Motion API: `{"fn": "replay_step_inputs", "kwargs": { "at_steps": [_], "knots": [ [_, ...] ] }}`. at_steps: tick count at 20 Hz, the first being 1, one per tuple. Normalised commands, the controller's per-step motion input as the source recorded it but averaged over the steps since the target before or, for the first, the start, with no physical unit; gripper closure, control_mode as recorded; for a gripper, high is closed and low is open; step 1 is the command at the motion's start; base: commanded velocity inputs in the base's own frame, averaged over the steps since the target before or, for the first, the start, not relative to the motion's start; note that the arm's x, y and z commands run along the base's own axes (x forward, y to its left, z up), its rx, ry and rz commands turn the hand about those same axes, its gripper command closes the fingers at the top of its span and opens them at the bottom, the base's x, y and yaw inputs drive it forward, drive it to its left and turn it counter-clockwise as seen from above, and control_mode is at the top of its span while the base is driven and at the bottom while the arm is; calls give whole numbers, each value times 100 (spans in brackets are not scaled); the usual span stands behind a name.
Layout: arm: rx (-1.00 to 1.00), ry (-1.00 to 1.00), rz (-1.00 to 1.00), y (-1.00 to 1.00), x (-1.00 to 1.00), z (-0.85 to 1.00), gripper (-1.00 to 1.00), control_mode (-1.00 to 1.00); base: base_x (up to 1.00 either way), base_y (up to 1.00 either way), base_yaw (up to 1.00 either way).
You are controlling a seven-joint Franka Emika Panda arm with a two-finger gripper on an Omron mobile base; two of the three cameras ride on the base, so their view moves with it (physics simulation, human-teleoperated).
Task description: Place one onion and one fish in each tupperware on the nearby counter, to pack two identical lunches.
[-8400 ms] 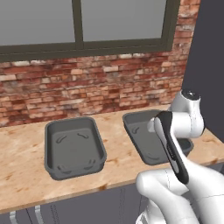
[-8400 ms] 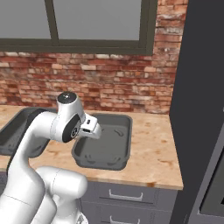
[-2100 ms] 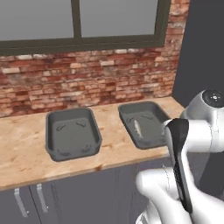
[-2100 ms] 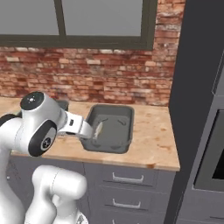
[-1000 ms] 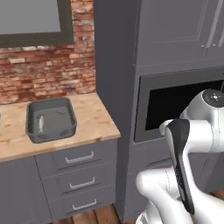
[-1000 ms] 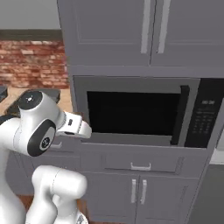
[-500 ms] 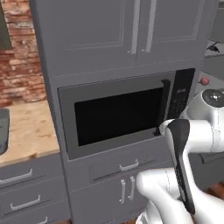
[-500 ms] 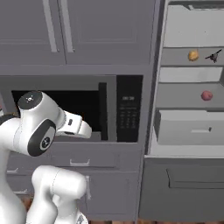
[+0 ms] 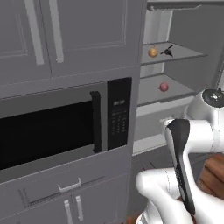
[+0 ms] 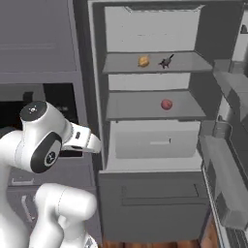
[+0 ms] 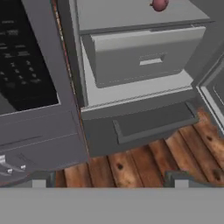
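Note:
An open fridge stands ahead. On its upper shelf (image 10: pixel 184 65) lie a yellow-brown onion (image 10: pixel 144 61) (image 9: pixel 152 52) and, just right of it, a small dark fish (image 10: pixel 166 61) (image 9: pixel 166 51). One shelf lower sits a red round onion-like thing (image 10: pixel 166 104) (image 9: pixel 164 87) (image 11: pixel 160 4). My gripper (image 11: pixel 109 180) is open and holds nothing; it hangs well below and left of the shelves and looks down at the fridge's base and the floor. The tupperware and the counter are out of view.
A black built-in microwave (image 9: pixel 52 131) sits in grey cabinets left of the fridge. A pale fridge drawer (image 10: pixel 155 138) (image 11: pixel 144 52) juts out below the shelves. The open fridge door (image 10: pixel 227 160) with bins stands at the right. Below is wooden floor (image 11: pixel 131 168).
The whole picture has swung right, from the microwave to the open fridge: the base and its cameras turned. The arm keeps the same pose and the gripper stays open.

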Motion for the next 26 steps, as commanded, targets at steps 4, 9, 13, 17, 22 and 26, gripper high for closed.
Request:
{"fn": "replay_step_inputs", "kwargs": {
  "at_steps": [4, 9, 13, 17, 22, 26],
  "knots": [
    [0, 0, 0, 0, 0, 0, -100, 100, 5, -100, -7],
    [0, 0, 0, 0, 0, 0, -100, 100, 52, -46, 4],
    [0, 0, 0, 0, 0, 0, -100, 100, 89, -2, 8],
    [0, 0, 0, 0, 0, 0, -100, 100, 80, -5, 3],
    [0, 0, 0, 0, 0, 0, -100, 100, 19, -46, 0],
    [2, 0, 0, -2, 33, 0, -100, -100, 9, -6, 0]
  ]
}}
